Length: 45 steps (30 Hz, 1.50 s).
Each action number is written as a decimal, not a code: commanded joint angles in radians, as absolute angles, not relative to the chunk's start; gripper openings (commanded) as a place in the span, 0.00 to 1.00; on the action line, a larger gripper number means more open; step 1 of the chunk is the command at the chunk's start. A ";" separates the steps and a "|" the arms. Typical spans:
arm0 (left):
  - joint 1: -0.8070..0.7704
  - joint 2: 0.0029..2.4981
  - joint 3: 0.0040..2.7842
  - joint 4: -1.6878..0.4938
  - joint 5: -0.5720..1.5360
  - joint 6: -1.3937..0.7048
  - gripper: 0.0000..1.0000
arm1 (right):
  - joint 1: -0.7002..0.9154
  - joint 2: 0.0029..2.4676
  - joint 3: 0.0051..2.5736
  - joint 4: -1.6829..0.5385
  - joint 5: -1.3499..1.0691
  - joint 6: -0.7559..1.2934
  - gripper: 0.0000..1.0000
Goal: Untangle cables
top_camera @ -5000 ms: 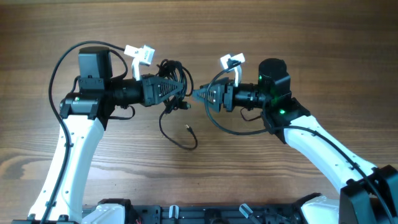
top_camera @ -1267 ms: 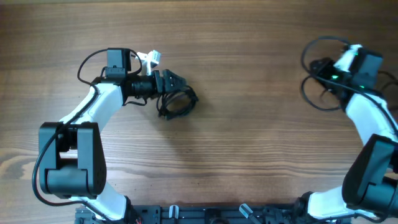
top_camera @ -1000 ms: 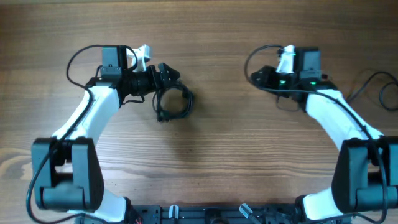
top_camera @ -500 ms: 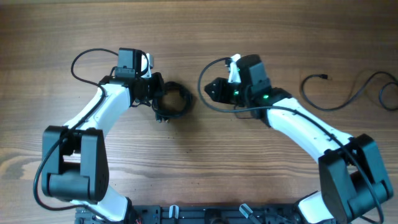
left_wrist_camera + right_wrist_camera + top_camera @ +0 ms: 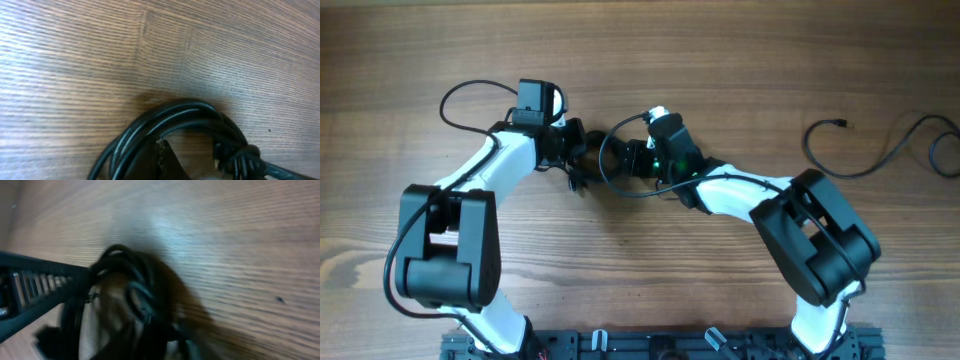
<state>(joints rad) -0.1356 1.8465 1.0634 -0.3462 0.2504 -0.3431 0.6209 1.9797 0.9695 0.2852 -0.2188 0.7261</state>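
Cables coil at the tips of our left gripper, clamped on them; the right gripper is just across, partly open and closing. Pulling apart blindly, we could tighten the knot or knock the fingers together

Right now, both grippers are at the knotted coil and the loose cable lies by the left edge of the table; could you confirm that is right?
Not quite: the overhead view shows the loose cable by the right edge of the table. The left gripper and right gripper are at the knotted coil.
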 commanded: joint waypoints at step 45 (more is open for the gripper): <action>-0.086 1.542 0.997 -0.563 0.084 -0.345 0.26 | 0.582 1.877 0.972 0.000 -0.508 0.393 0.44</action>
<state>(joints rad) -0.0990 1.6573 0.9440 -0.6426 -0.0860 -0.3687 0.5320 1.8717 0.9741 -0.0257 -0.5346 0.4248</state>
